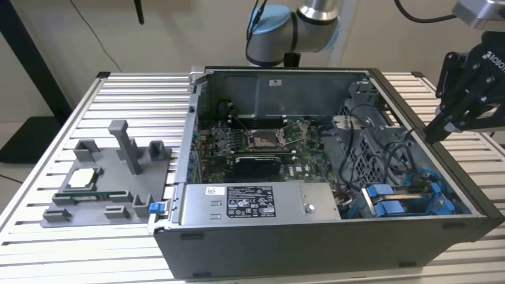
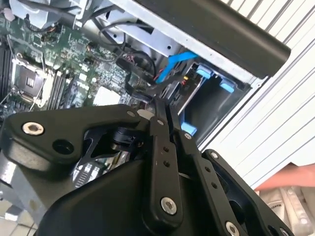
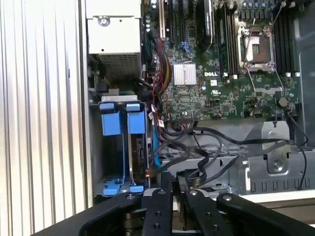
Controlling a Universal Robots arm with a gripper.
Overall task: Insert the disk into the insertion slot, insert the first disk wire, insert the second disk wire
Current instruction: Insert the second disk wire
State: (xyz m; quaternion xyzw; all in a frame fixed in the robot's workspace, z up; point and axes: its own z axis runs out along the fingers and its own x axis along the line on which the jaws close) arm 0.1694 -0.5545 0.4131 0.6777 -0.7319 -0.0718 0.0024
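The hand, fingertips clenched together, hangs over the open case, near 2 blue carriers.

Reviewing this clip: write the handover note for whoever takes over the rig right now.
Gripper: shut, nothing seen in it, hovering over the drive-cage end of the open computer case.
Disk: in the insertion slot, beside the other blue-fronted carrier.
Done: the disk looks seated.
Left: a blue cable and black cables lie by the cage. I cannot tell whether either disk wire is plugged in.
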